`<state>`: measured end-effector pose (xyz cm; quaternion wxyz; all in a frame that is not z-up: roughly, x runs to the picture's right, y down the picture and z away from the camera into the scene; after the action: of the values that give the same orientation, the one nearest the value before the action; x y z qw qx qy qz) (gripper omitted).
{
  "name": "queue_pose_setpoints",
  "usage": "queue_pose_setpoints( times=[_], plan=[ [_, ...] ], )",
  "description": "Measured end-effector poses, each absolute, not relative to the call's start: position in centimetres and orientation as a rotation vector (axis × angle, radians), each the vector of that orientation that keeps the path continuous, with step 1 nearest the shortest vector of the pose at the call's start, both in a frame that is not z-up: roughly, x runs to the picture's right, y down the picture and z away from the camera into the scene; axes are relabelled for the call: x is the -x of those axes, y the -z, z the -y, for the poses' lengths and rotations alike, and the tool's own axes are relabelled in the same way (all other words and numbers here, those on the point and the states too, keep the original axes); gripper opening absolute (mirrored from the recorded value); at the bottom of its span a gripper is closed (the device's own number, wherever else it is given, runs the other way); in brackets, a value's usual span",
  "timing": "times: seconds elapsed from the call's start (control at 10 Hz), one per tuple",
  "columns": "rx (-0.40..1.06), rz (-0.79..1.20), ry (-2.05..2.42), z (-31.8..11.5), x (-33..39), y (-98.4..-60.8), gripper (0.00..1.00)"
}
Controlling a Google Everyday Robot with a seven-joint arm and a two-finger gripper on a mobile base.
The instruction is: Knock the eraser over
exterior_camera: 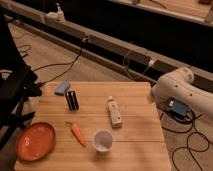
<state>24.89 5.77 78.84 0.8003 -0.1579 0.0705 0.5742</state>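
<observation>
Eraser (pixel 72 100) upright | gripper (pixel 179 108) seemingly off table (pixel 135 145) edge, well apart | open-or-closed: cannot tell

Dim, warm light, soft shadows on table (pixel 137 102) — end effector (pixel 177 107) shadowed at right, off table.

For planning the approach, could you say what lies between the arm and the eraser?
Camera view: the white bottle lies there; the arm is right of the table, its gripper out of sight.
</observation>
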Motion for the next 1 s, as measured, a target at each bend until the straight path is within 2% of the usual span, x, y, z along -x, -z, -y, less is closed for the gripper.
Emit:
queue_pose_setpoints(
  times=[0.4, 0.7, 1.0],
  plan=[
    [0.425, -0.044, -1.125, -4.9, -16.5, -81.8, 0.00],
    [0.499, 0.070, -1.046, -5.0, -8.2, -81.4, 0.00],
    [0.497, 0.070, -1.046, -5.0, -8.3, -81.3, 0.00]
  ],
)
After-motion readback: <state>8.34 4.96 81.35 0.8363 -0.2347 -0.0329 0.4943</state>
